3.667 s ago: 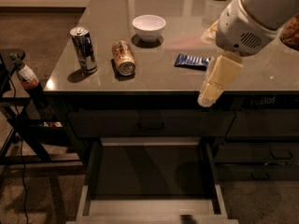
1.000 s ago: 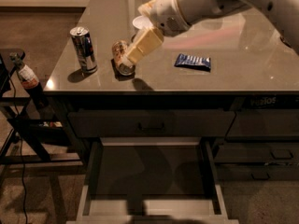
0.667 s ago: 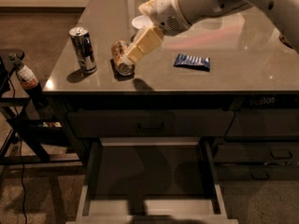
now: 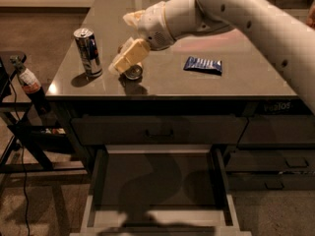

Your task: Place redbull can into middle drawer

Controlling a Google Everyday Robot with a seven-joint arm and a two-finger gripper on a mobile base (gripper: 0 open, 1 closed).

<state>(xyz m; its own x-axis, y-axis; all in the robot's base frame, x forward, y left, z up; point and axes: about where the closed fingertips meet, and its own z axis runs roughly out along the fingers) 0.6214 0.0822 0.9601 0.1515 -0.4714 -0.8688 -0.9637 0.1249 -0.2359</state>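
Shows the redbull can (image 4: 88, 52) standing up on the left side of the table (image 4: 246, 85). Puts the end effector (image 4: 126, 60) low over a gold can (image 4: 133, 73) lying on its side, just right of the redbull can and apart from it. Cannot tell if open or closed. Shows a blue packet (image 4: 203, 65) further right. Has the middle drawer (image 4: 160, 218) pulled out below the table.

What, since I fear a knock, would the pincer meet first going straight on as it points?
Likely the tabletop beside the redbull can. The pincer, over the lying tan can, slants down towards the redbull can; depth is unclear, so it could touch that can's base first.
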